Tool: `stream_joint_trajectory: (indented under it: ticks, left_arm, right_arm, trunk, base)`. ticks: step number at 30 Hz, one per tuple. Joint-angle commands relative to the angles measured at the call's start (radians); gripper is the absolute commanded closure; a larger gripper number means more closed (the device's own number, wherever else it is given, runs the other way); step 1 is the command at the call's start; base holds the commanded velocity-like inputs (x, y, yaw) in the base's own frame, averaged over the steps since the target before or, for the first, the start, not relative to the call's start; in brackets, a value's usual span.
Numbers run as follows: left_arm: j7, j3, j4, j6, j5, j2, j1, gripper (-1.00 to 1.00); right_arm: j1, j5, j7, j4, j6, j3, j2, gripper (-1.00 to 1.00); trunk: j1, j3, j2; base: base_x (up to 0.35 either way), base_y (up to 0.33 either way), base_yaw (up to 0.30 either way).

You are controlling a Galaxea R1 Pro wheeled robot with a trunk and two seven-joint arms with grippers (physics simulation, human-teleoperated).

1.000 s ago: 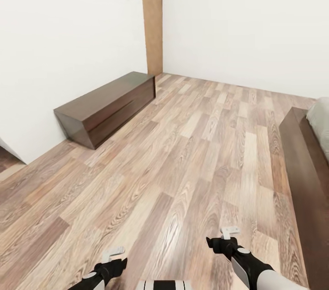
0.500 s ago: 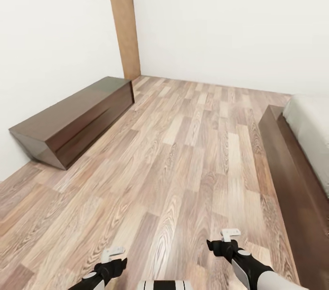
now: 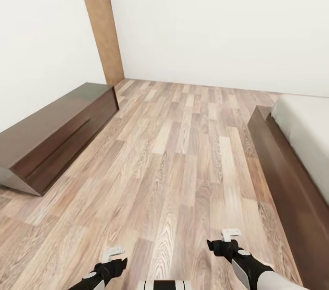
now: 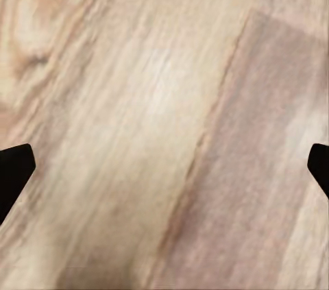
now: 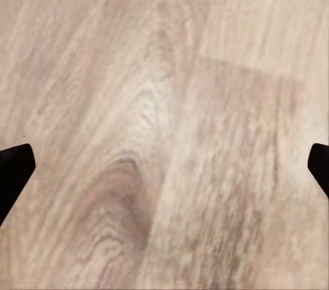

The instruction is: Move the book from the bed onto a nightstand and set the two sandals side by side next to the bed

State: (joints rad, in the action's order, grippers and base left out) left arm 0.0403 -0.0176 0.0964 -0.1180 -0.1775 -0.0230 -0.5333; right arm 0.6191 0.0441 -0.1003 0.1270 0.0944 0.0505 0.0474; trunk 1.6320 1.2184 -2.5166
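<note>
Swinging right, the whole view has shifted since a sec ago: the long dark cabinet (image 3: 55,132) has slid toward the left edge and more of the bed (image 3: 285,180) w/ its pale mattress (image 3: 306,132) has come in at right. That's the camera turning, not furniture moving.

Both arms hang low in front, over bare plank floor (image 3: 183,153). Left gripper (image 4: 164,166) and right gripper (image 5: 164,166) each have their dark fingertips spread wide at the picture edges in the wrist views, nothing between them but floorboards, so both are wide apart and carrying nothing.

No book, sandals or nightstand to be seen from where it stands; only the near foot corner of the bed frame and a strip of mattress, and that strip is bare. Book is presumably further up the bed, out of shot.

Judging by the task: a thin paperback should be light and a bit floppy, cover probably slick. It lies flat on a soft mattress, so fingers will likely need to press in and pinch along one edge or the spine. Sandals: light, stiffish soles; grab by strap or across the sole's side. Low risk of breakage, more of slipping.
</note>
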Motion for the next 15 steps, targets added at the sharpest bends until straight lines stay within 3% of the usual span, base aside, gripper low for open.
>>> stream_joint_trajectory:
  ticks: [1, 8, 15]
  left_arm:
    - [0.004, -0.002, -0.001, -0.003, -0.01, 0.0, -0.001, -1.0]
    - [0.004, -0.002, -0.001, -0.003, -0.01, 0.0, -0.001, -1.0]
    - [0.004, -0.001, -0.002, -0.003, -0.01, 0.0, -0.001, -1.0]
  right_arm:
    - [0.001, 0.005, -0.004, -0.001, 0.004, 0.005, 0.0, -1.0]
    - [0.001, 0.006, -0.005, -0.002, 0.004, 0.005, 0.0, -1.0]
    - [0.001, 0.007, -0.007, -0.003, 0.004, 0.005, 0.0, -1.0]
  trunk:
    - [0.0, 0.001, 0.0]
    - [0.0, 0.001, 0.0]
    - [0.0, 0.001, 0.0]
  base:
    - [0.333, 0.137, -0.032]
    - [0.333, 0.138, -0.033]
    - [0.333, 0.135, -0.224]
